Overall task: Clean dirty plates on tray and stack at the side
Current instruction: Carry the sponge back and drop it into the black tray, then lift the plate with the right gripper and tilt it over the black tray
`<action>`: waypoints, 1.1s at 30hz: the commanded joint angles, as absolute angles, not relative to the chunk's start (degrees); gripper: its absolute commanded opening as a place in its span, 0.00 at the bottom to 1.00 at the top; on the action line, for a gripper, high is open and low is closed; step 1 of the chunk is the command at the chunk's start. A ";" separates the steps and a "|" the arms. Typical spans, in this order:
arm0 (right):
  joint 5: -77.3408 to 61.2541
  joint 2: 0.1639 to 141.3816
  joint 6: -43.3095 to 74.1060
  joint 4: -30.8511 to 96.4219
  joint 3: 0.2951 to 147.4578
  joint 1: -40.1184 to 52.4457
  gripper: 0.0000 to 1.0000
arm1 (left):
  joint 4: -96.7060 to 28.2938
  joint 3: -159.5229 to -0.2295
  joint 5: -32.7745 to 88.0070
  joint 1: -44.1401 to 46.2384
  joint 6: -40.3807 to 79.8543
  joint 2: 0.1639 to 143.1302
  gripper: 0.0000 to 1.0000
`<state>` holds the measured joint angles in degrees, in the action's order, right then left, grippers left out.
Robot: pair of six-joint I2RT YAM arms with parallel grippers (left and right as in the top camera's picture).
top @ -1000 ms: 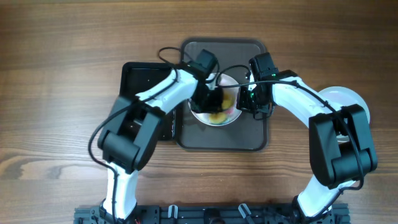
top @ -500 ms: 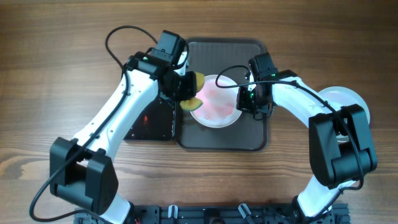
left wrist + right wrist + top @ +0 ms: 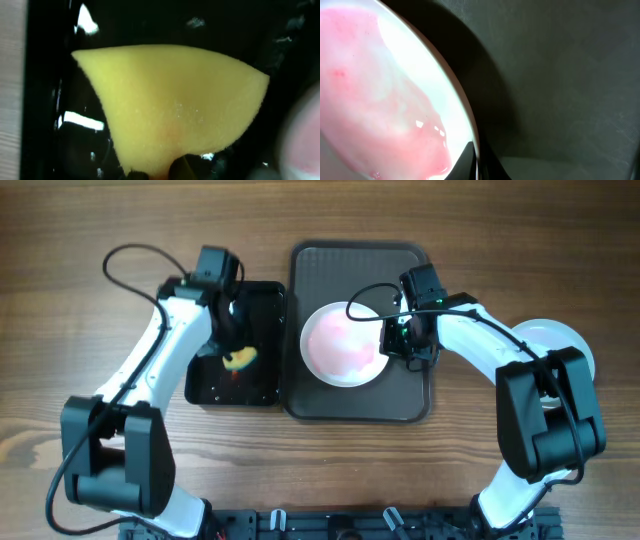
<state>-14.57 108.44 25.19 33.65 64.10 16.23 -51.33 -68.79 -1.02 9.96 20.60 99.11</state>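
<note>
A white plate (image 3: pixel 343 345) smeared pink lies on the dark tray (image 3: pixel 358 402). My right gripper (image 3: pixel 393 342) is shut on the plate's right rim; in the right wrist view the rim (image 3: pixel 465 107) runs down between the two dark fingertips (image 3: pixel 466 162). Over at the left, my left gripper (image 3: pixel 232 345) is shut on a yellow sponge (image 3: pixel 240 360) and holds it over the glossy black tub (image 3: pixel 268 385). The sponge (image 3: pixel 175 100) fills the left wrist view, pinched at the bottom. Another white plate (image 3: pixel 560 340) sits on the table at the far right, partly under the right arm.
The black tub lies right against the tray's left side. Wooden table (image 3: pixel 80 260) all around. The right arm's elbow (image 3: pixel 545 410) hangs over the far-right plate. Cables loop above both arms.
My left gripper carried the sponge off the plate, leftward across the tray's edge to above the black tub. The plate's pink smear is now uncovered. The right gripper kept still on the rim.
</note>
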 commanded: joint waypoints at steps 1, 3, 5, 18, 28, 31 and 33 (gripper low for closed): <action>-12.32 110.89 23.31 33.54 62.87 16.27 0.04 | -43.59 -60.05 -3.33 9.50 19.70 98.37 0.04; -12.27 110.72 22.44 33.93 62.94 16.27 0.04 | -41.91 -58.61 -3.33 9.50 19.73 98.37 0.04; -11.99 109.89 22.46 34.72 63.00 16.27 0.04 | -41.28 -58.43 -3.33 9.50 19.70 98.37 0.13; -6.85 94.45 24.45 39.59 63.68 16.29 0.04 | -49.36 -64.12 1.69 9.50 20.38 91.55 0.92; -2.98 90.21 22.65 46.54 75.26 23.24 0.04 | -57.45 -68.60 7.09 9.45 20.91 71.42 1.00; 1.15 90.21 22.63 44.29 77.76 27.68 0.04 | -57.52 -68.60 7.07 9.45 21.91 64.40 1.00; 3.77 90.24 22.11 40.58 78.00 30.46 0.04 | -57.52 -68.60 7.05 9.45 22.55 59.68 1.00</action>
<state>-2.15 91.59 23.66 43.99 75.64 26.39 -57.34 -67.61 5.34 9.67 20.86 67.48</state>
